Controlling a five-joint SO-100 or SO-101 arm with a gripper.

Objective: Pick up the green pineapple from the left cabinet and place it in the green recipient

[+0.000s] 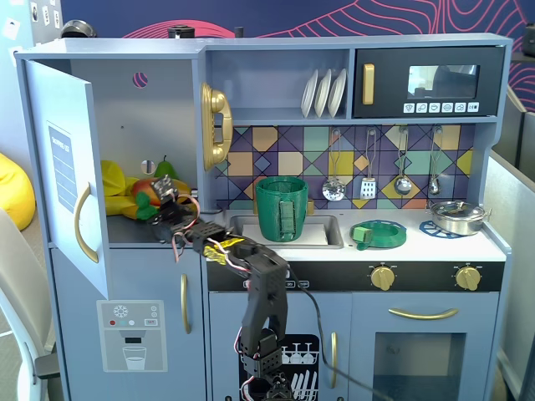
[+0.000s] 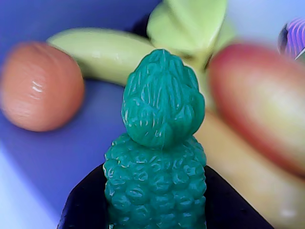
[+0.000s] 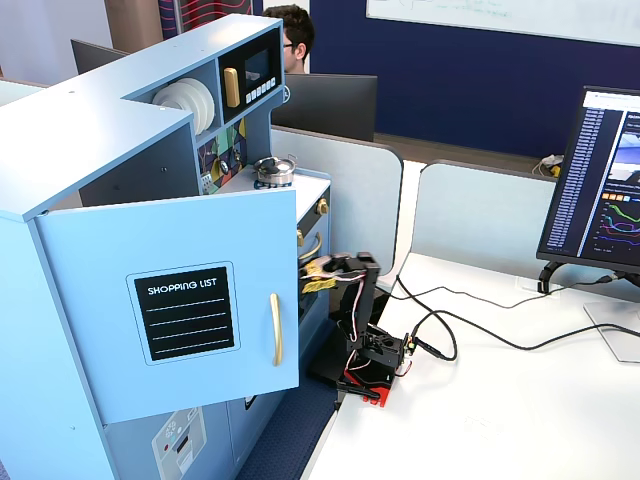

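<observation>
In the wrist view the green pineapple (image 2: 159, 143) fills the middle, bumpy body below and crown pointing away. My gripper (image 2: 155, 172) is shut on it, with a black finger (image 2: 86, 210) pressed against each side of the body. In a fixed view my gripper (image 1: 164, 205) reaches into the open left cabinet (image 1: 159, 125) at shelf level; the pineapple can be made out there. The green recipient (image 1: 282, 209) stands upright in the sink to the right. In the other fixed view the open cabinet door (image 3: 170, 300) hides the gripper.
Around the pineapple on the shelf lie an orange fruit (image 2: 40, 86), a banana (image 2: 100, 52), a pear (image 2: 188, 24) and a mango (image 2: 262, 100). The open door (image 1: 71, 184) stands at the cabinet's left. A flat green ring dish (image 1: 379, 234) lies on the counter.
</observation>
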